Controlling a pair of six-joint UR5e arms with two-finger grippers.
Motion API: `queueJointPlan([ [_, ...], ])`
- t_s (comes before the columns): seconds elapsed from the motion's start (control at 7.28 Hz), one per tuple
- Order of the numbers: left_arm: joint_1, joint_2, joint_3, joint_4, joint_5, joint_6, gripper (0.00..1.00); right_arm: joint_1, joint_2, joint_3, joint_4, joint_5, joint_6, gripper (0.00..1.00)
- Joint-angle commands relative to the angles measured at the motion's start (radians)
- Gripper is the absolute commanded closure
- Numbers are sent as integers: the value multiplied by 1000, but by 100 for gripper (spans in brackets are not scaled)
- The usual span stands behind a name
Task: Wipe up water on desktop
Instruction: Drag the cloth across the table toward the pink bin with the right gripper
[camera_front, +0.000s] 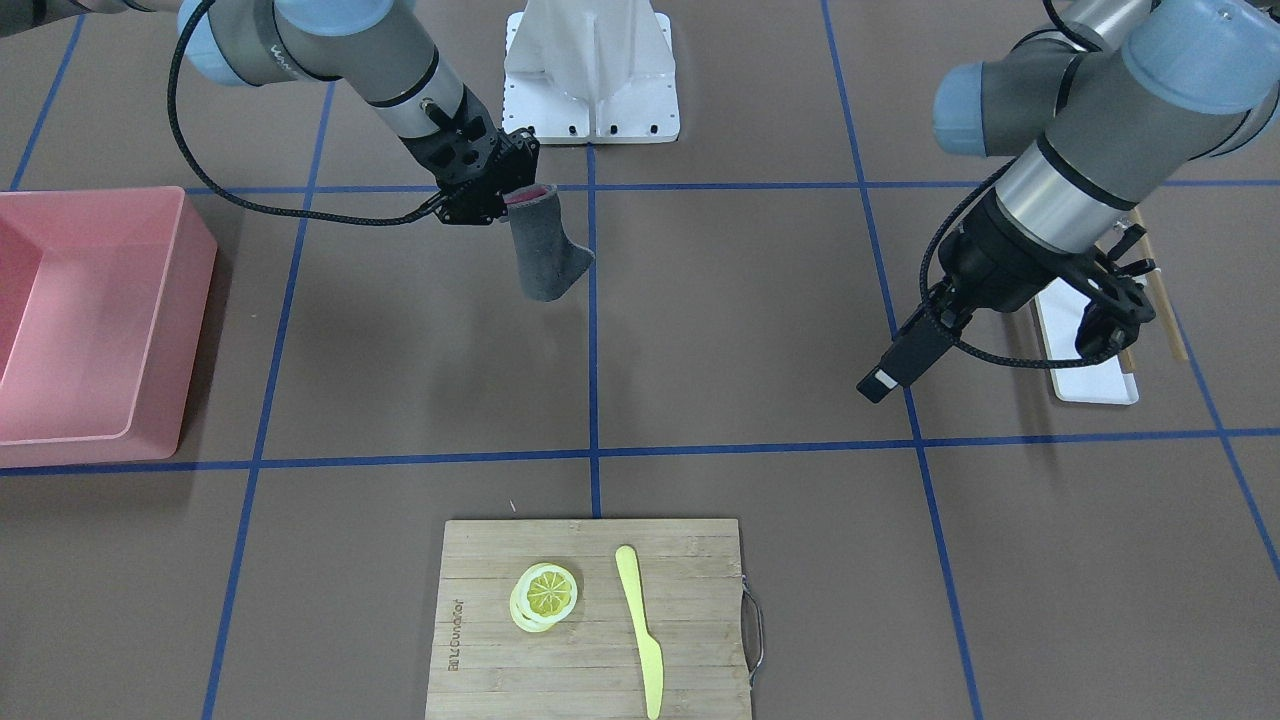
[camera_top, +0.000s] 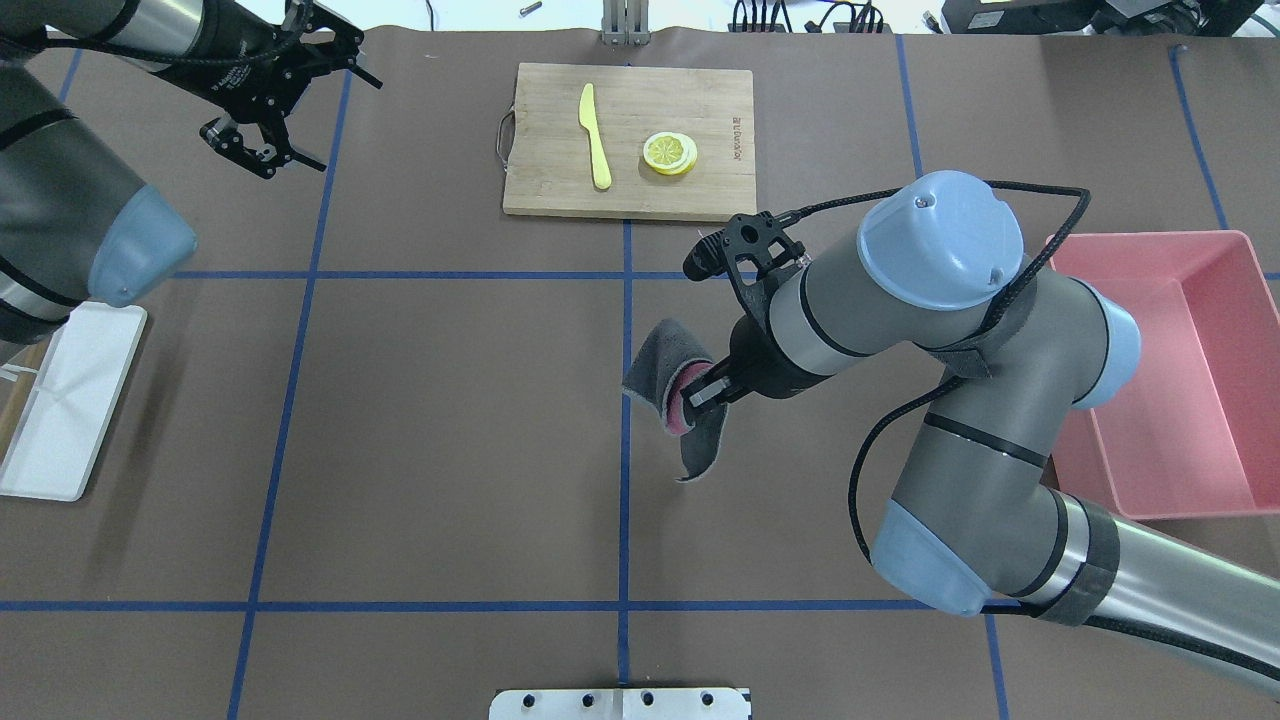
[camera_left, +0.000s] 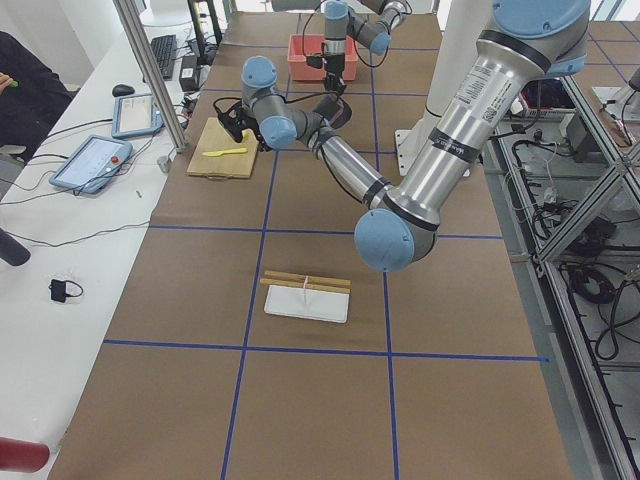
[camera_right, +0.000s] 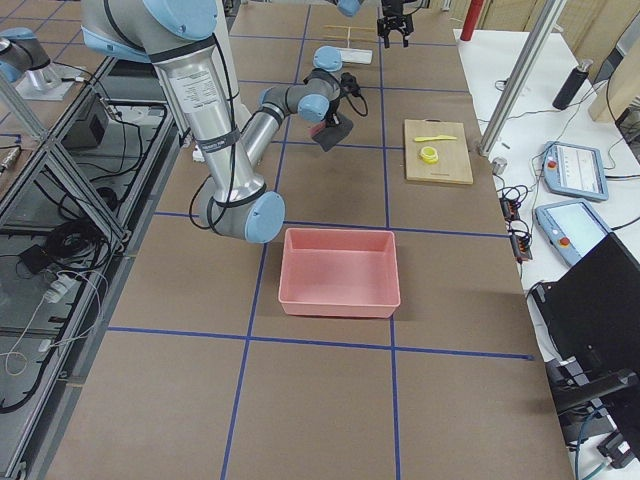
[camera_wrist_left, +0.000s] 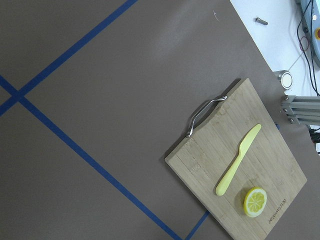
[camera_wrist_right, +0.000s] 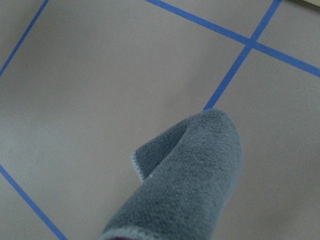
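Brown matte desktop (camera_front: 750, 330) in the front view, gridded by thin blue tape, dull and even in tone. Grey cloth (camera_front: 545, 262) with a pink inner face at its top, pinched by right gripper (camera_front: 508, 192) and hanging beside a tape line; contact with desktop not determinable. White lettering on right arm (camera_front: 330, 50) cut off, unreadable. Left gripper (camera_front: 1108, 322) raised above the surface. White tray (camera_front: 1095, 385) with wooden sticks (camera_front: 1165, 315) alongside. Pink bin (camera_front: 195, 300) on the right arm's side. Bamboo board (camera_front: 480, 600) with a burnt-in brand mark along one edge, not legible with confidence; lemon slice (camera_front: 547, 595) and yellow knife (camera_front: 640, 625) on it, apart.

Overhead: left gripper's fingers spread, holding nothing, well apart from board and tray. Cloth draped around the right fingers, just beside the central tape line.

Left side view: desktop running the full table length; no writing readable.

Right side view: cloth dangling from the near arm's gripper, between bin and tray.

Left wrist view: board, knife and slice on desktop; brand mark beside the slice, too small to read.

Right wrist view: fleecy grey fold low in frame, tape crossing beyond it.
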Motion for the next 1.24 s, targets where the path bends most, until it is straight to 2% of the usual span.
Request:
queueJointPlan([
  [0.0, 1, 0, 0, 0, 0, -2, 2, -10, -23, -94, 148, 9, 12, 100],
  [0.14, 1, 0, 0, 0, 0, 0, 2, -30, -41, -131, 199, 2, 12, 100],
  [0.69, 9, 0, 13, -9, 2, 0, 2, 2, -126, -147, 195, -23, -4, 100],
  [1.1, 9, 0, 14, -9, 2, 0, 2, 30, -127, -254, 191, -60, -17, 100],
])
